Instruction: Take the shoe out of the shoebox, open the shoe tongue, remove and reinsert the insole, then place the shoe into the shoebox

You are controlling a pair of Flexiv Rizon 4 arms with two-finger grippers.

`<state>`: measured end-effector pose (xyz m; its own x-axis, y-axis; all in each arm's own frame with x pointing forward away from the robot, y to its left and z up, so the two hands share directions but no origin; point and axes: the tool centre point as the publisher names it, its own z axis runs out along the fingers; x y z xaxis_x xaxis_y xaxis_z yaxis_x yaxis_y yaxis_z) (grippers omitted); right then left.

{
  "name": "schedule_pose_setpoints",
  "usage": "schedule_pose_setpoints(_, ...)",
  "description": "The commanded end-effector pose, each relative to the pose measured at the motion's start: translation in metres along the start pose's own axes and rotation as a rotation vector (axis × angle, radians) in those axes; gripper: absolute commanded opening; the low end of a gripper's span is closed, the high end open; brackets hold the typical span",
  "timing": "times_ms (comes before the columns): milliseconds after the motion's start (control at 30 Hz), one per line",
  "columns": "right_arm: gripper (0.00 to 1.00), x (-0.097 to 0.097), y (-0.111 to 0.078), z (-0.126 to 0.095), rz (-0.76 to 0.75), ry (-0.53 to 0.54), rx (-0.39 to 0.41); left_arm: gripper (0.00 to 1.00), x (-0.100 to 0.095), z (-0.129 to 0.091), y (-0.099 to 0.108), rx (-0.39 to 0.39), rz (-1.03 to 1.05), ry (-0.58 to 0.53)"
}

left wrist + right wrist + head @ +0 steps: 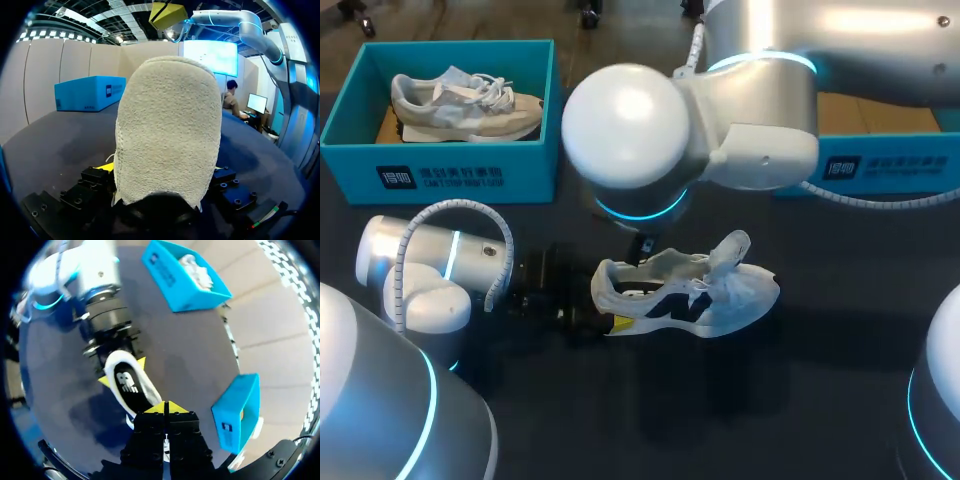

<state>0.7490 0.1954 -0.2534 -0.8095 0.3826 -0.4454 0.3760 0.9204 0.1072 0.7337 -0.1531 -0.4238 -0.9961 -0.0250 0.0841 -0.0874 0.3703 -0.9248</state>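
A white and navy shoe (685, 295) stands upright on the dark table, its tongue (730, 250) lifted. My left gripper (605, 312) holds the heel, one yellow tip pressed on each side of it (123, 372). In the left wrist view the grey heel (170, 130) fills the space between the fingers. My right gripper (165, 408) hangs over the shoe's mouth with its tips together, above the heel end of the dark insole (129, 384). Whether it pinches the insole does not show.
A blue shoebox (440, 175) at the back left holds a second, beige shoe (465, 102). Another blue shoebox (880, 165) lies at the back right. My right arm's large elbow (630, 125) hangs over the table's middle.
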Motion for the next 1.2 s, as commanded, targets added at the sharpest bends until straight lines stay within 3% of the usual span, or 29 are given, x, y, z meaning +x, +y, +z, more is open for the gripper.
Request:
schedule_pose_setpoints(33,0.00,-0.006,-0.009,0.001,-0.219,0.233,-0.028,0.00,-0.001,0.003,0.002,-0.004,-0.001,0.002)
schedule_pose_setpoints(233,0.00,-0.001,-0.009,-0.004,-0.319,0.301,-0.043,0.00,-0.001,0.003,0.002,-0.004,-0.001,0.002)
schedule_pose_setpoints(367,0.00,-0.003,-0.010,-0.006,-0.272,0.336,-0.068,0.00,-0.001,0.003,0.002,-0.004,-0.001,0.002)
schedule_pose_setpoints(967,0.00,-0.003,-0.010,-0.006,-0.272,0.336,-0.068,0.00,-0.001,0.003,0.002,-0.004,-0.001,0.002)
schedule_pose_setpoints(1200,0.00,0.016,-0.015,0.016,-0.359,0.344,-0.073,0.00,-0.001,0.003,0.002,-0.004,-0.001,0.002)
